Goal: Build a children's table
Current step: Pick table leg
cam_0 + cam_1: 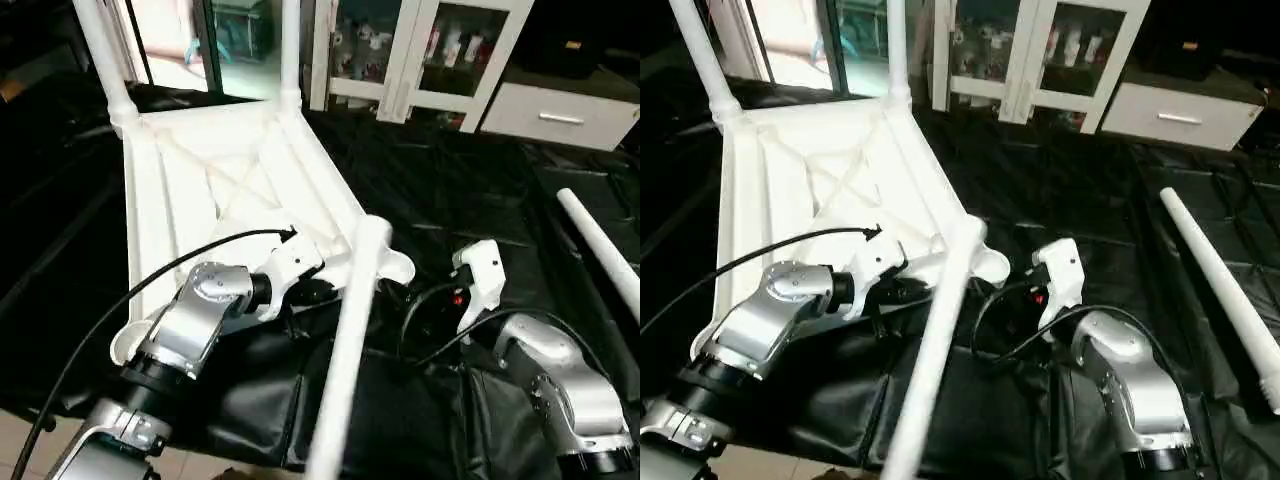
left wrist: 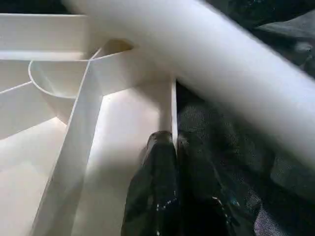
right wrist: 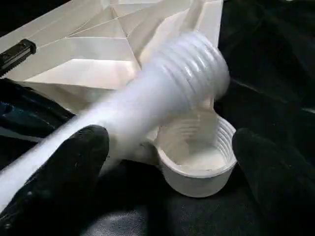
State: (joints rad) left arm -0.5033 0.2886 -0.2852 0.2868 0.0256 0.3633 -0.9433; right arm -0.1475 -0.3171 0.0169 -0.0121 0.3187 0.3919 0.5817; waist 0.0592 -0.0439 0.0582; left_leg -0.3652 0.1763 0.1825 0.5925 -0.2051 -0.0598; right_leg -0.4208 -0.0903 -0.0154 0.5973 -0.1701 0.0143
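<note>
Your right gripper (image 3: 167, 177) is spread wide, holding nothing; the loose leg (image 3: 162, 93) hangs across just ahead of its fingers, threaded end over the empty socket (image 3: 197, 157) but tilted, not seated. Neither gripper holds that leg; it is held up above the top (image 1: 240, 180) from its other end, out of view. Your left gripper (image 2: 170, 147) is pinched shut on the top's rim; pull there and the socket shifts away. Two legs stand in the far corners, a fourth (image 1: 600, 250) lies well off to your right. The loose leg's lower end is cut off.
</note>
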